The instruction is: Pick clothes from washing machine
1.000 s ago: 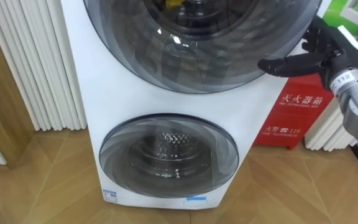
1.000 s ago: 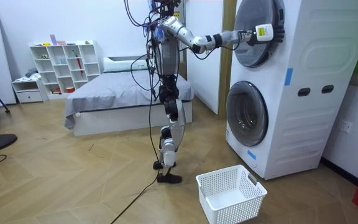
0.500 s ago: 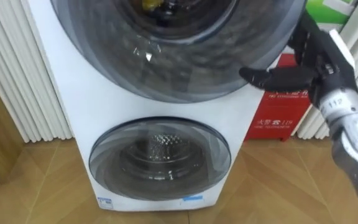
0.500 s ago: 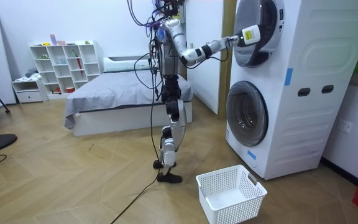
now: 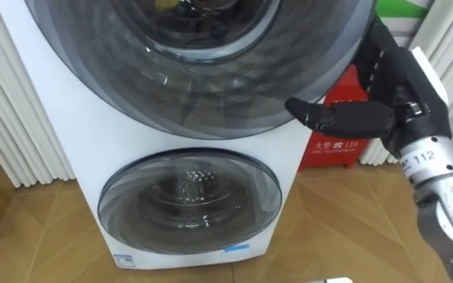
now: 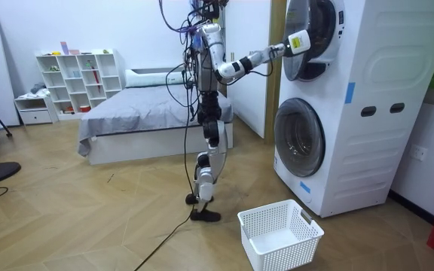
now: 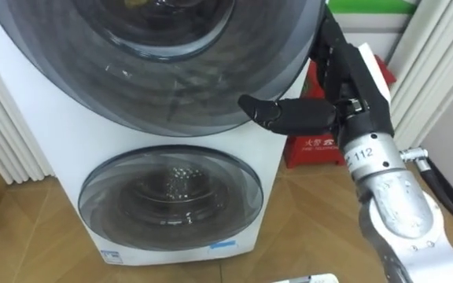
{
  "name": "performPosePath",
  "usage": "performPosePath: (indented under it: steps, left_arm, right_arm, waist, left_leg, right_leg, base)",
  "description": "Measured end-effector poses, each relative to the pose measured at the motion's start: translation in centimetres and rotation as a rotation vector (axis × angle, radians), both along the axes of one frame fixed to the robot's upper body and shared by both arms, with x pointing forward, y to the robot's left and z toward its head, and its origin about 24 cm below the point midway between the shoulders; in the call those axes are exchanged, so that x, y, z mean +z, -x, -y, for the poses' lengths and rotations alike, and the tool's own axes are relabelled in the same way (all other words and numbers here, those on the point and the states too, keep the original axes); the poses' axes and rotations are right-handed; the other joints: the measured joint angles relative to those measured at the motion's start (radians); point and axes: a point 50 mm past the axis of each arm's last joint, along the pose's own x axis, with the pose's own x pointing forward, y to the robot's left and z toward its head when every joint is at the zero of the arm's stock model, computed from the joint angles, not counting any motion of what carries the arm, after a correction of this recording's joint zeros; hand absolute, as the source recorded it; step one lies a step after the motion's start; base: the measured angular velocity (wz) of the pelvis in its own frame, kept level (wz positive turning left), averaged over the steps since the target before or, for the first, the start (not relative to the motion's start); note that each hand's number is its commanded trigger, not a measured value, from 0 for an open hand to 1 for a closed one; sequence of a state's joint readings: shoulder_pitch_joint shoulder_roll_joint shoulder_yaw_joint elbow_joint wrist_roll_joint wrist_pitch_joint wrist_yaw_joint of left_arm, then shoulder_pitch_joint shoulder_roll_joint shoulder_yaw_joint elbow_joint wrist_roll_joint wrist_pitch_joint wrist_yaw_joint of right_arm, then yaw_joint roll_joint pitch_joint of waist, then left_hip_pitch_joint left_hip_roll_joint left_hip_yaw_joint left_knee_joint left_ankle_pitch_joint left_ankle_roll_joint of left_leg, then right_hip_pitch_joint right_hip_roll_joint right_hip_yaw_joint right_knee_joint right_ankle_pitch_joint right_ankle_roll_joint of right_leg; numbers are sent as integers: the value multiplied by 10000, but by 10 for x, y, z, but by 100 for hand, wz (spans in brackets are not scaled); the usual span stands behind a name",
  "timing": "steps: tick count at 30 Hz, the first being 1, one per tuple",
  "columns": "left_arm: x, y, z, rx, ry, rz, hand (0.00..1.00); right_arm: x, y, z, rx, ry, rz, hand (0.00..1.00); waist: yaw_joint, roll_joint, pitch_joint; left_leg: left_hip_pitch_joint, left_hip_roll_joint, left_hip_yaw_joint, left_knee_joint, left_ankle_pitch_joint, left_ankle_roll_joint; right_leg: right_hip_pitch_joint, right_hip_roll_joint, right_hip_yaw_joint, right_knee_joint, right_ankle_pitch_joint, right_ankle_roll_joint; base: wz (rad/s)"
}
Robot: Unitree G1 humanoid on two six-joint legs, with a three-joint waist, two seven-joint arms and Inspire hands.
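Note:
The stacked white washing machine (image 6: pixel 368 105) stands right in front of me. Its upper round glass door (image 5: pixel 203 71) is swung partly out toward me. My right hand (image 5: pixel 392 102) straddles that door's right rim, with the thumb across the front and the fingers hooked behind the edge. The room view shows my right arm stretched out to the door, and the right hand (image 6: pixel 298 41) on it. Something yellowish (image 5: pixel 171 5) shows through the glass inside the upper drum. The lower door (image 5: pixel 189 200) is closed, with the bare metal drum behind it.
An empty white laundry basket (image 6: pixel 279 235) sits on the wooden floor before the machine, to my right. A red box (image 5: pixel 333 145) stands beside the machine on the right. White slatted panels (image 5: pixel 6 134) are on its left. A bed (image 6: pixel 149 120) is behind me.
My right hand has pulled the upper door further open, toward me and to the room view's left. The head camera has shifted, so the machine sits further left in the eye view.

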State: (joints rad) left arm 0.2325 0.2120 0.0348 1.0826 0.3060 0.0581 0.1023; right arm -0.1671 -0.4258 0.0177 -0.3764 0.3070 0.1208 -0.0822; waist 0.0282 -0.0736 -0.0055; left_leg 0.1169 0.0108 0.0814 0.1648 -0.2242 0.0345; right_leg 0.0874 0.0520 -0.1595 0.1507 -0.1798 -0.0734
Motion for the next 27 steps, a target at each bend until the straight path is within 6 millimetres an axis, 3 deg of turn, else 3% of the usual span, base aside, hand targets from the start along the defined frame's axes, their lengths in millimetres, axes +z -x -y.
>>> performPosePath:
  steps: [4, 6, 7, 8, 9, 10, 11, 12, 13, 14, 15, 17, 24, 27]
  left_arm:
    - [0, 1, 0, -3, 6, -8, 0]
    - [0, 0, 1, -82, 67, 95, 0]
    - [0, -3, 2, -143, 77, 182, 0]
    - [0, -6, 2, -291, 60, 253, 0]
    - [-1, -1, 4, -368, 94, 95, 0]
    - [-1, 0, 5, -413, 117, 44, 0]
    - [-1, 7, 3, -347, 84, -152, 0]
    - [-1, 12, 0, -73, 30, -290, 0]
    - [-1, 16, -1, 104, 16, -401, 0]
    - [-2, 24, 0, 350, 64, -646, 0]
    - [-3, 19, 1, 304, 98, -536, 0]
    - [-2, 11, 1, 212, 101, -260, 0]
    - [-2, 5, 2, 44, 180, -37, 0]
    - [-2, 5, 4, -132, 228, -75, 0]
  right_arm:
    - [2, 7, -2, 213, -87, 317, 0]
    - [0, 11, -2, 235, -361, 389, 0]
    - [0, 13, 0, 160, -468, 441, 0]
    - [-3, 16, 6, -178, -769, 422, 0]
    - [-6, 18, 10, -321, -973, 272, 0]
    - [-8, 19, 11, -293, -1039, 186, 0]
    - [-9, 19, 9, -50, -1007, 143, 0]
    - [-4, 22, 3, 417, -844, 375, 0]
    - [0, 24, -1, 679, -769, 543, 0]
    - [1, 29, -7, 1107, -745, 762, 0]
    - [2, 31, -10, 1357, -729, 883, 0]
    - [2, 31, -10, 1388, -812, 884, 0]
    - [2, 33, -15, 2434, -642, 800, 0]
    - [-1, 37, -20, 2986, -839, 699, 0]
  waist:
    - [-8, 10, -6]
    - [-82, -30, -19]
    - [-147, -36, -12]
    - [-123, -112, -47]
    - [58, -61, -55]
    - [111, 11, -12]
    - [238, 113, -13]
    - [318, 129, 10]
    - [307, 65, 37]
    - [-166, 227, 31]
    - [-277, 294, 34]
    - [-249, 309, 49]
    - [-240, 277, 70]
    - [-210, 227, 34]
  left_leg:
    - [-9, -12, 52, 151, -11, -18]
    - [-369, -29, 444, 255, -182, -460]
    - [-624, -11, 532, 41, -95, -495]
    - [-986, 2, 889, -159, 330, -155]
    - [-688, 31, 988, -83, 496, -89]
    - [-547, 103, 787, -71, 496, -88]
    - [-459, 193, -75, -67, 494, -92]
    - [-522, 305, -654, -65, 439, -183]
    - [-538, 314, -697, -63, 348, -339]
    - [-513, 480, -649, -95, 168, -598]
    - [-424, 581, -185, -146, 171, -594]
    - [-334, 672, 147, -173, 171, -590]
    - [-298, 552, 219, -17, 0, -562]
    - [-253, 591, 192, 36, -6, -607]
  right_leg:
    - [50, -14, 331, 31, 6, -7]
    - [145, -106, 1187, -31, 10, -13]
    - [124, -128, 1405, -31, 9, -12]
    - [109, -208, 1649, 43, -24, 40]
    - [-6, -194, 1508, 381, -27, 286]
    - [-89, -142, 1424, 522, -152, 436]
    - [-425, -22, 1460, 101, -147, 411]
    - [-1069, 24, 1463, -584, 400, 276]
    - [-1300, -131, 1193, -494, 1363, 96]
    - [-1236, -47, 838, -251, 1268, 110]
    - [-1195, 14, 723, -133, 1251, 111]
    - [-1112, 100, 741, -116, 1245, 105]
    - [-1072, 116, 775, 20, 1014, -42]
    - [-1036, 145, 762, 99, 911, -28]
  base:
    - [-5]
    - [17]
    - [49]
    - [24]
    - [-4]
    - [-61]
    - [-90]
    - [-89]
    - [-26]
    - [29]
    - [41]
    - [11]
    - [-4]
    - [1]
